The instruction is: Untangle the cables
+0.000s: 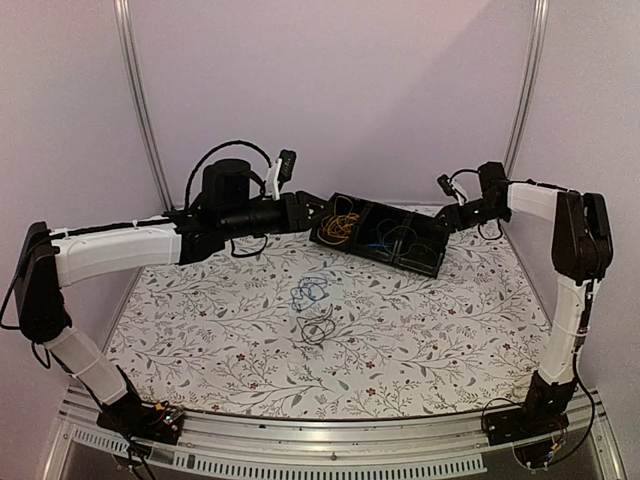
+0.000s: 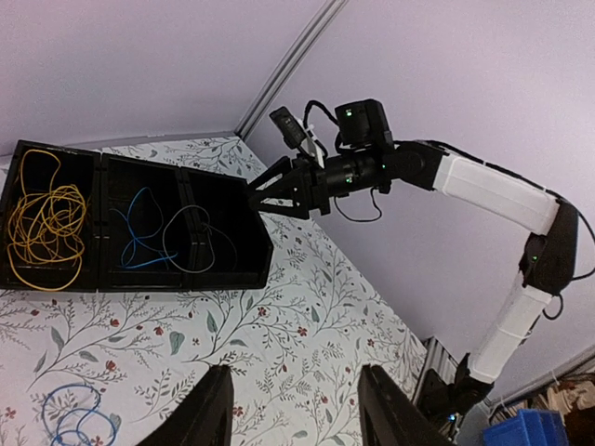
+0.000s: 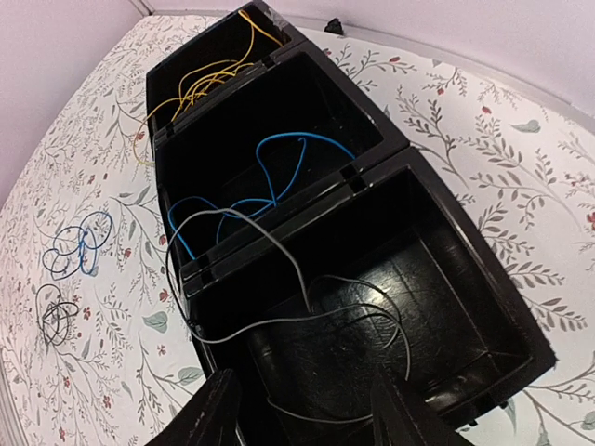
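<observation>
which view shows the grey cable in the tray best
Right wrist: the grey cable fills the frame, crossing a divider of the tray from the middle compartment into the end one. Left wrist shows it smaller, beside the blue cable in the tray. Top external shows only a faint tangle at that end.

black tray; yellow cable, blue cable, grey cable; white floral tablecloth.

Tablecloth lies open up front; black tray, blue cable and black cable sit farther back.
</observation>
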